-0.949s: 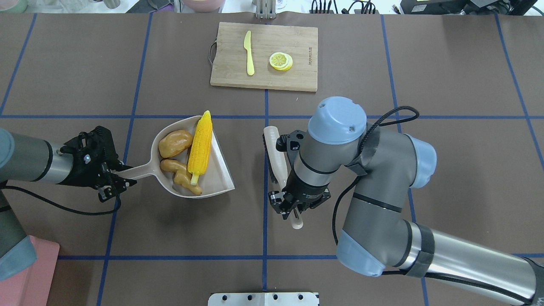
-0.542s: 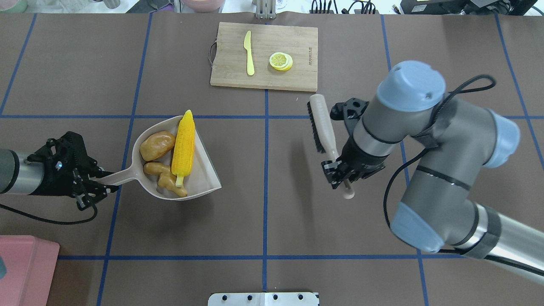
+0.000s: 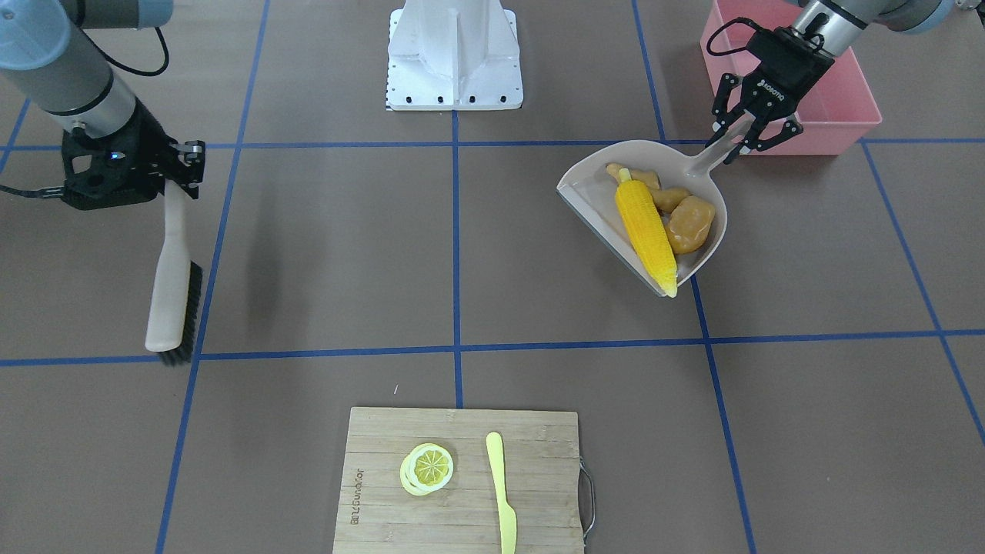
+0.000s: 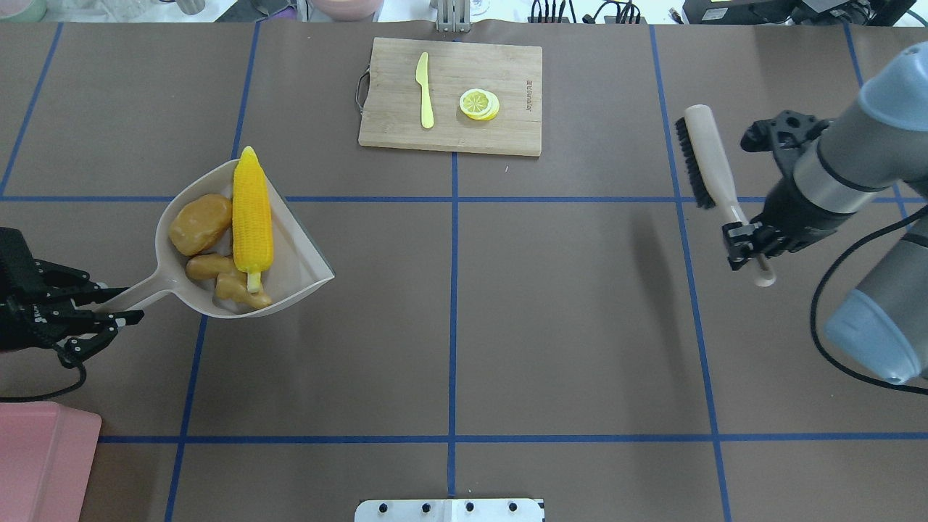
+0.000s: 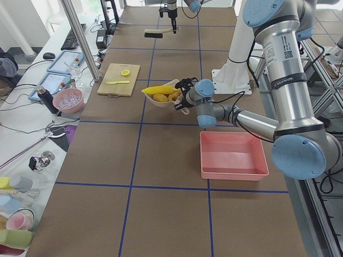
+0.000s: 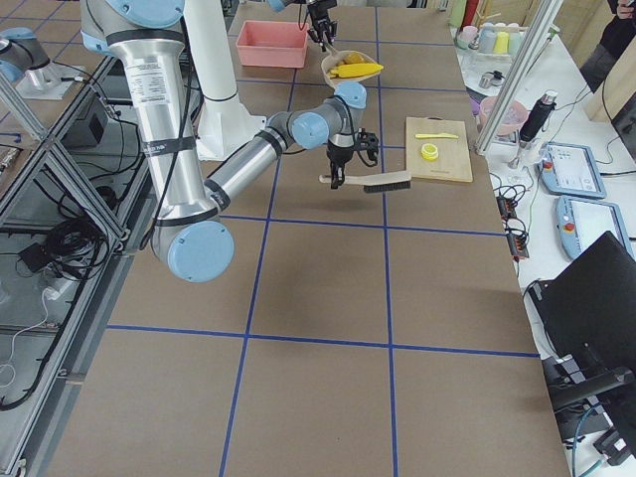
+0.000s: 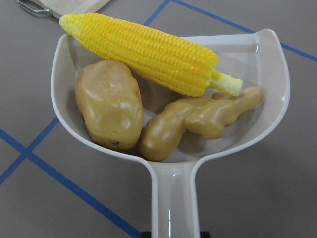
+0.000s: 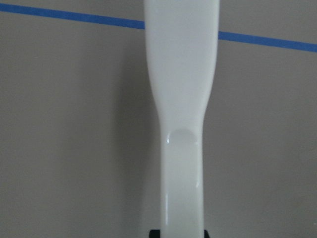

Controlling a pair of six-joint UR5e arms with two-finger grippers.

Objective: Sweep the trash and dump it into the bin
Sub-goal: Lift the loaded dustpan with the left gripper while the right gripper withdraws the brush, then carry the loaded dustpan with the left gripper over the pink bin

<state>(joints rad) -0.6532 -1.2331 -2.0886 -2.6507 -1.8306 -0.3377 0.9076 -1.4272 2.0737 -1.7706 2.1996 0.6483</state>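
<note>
The left fingers [image 4: 119,304] are clamped on the end of the dustpan's handle, holding the dustpan [image 4: 304,257] at the left side of the overhead view, apparently off the tabletop [image 4: 449,326] to judge by the shadow beneath it. All three bits of trash lie in it: the corn cob [image 4: 251,210] along the straight open lip, the potato [image 4: 200,224] against the rounded back wall, and the ginger root [image 4: 225,279] nearest the handle. The bin [image 4: 43,457] sits in the lower left corner of that view, apart from the pan, with nothing visible inside it in the left side view. The right fingers [image 4: 747,243] are closed on the handle of the brush [image 4: 707,163], held far over at the right edge, well clear.

The sweeping looks done; the dump remains. The main risk is the corn cob: its tip pokes past the pan's rim and it lies right at the open side, so a forward tilt or a jolt on the way could roll it onto the tabletop short of the bin. The grip is only on the thin handle end, so the loaded pan could twist in the fingers. Tipping before the lip is fully over the bin's wall would spill trash outside it.
</note>
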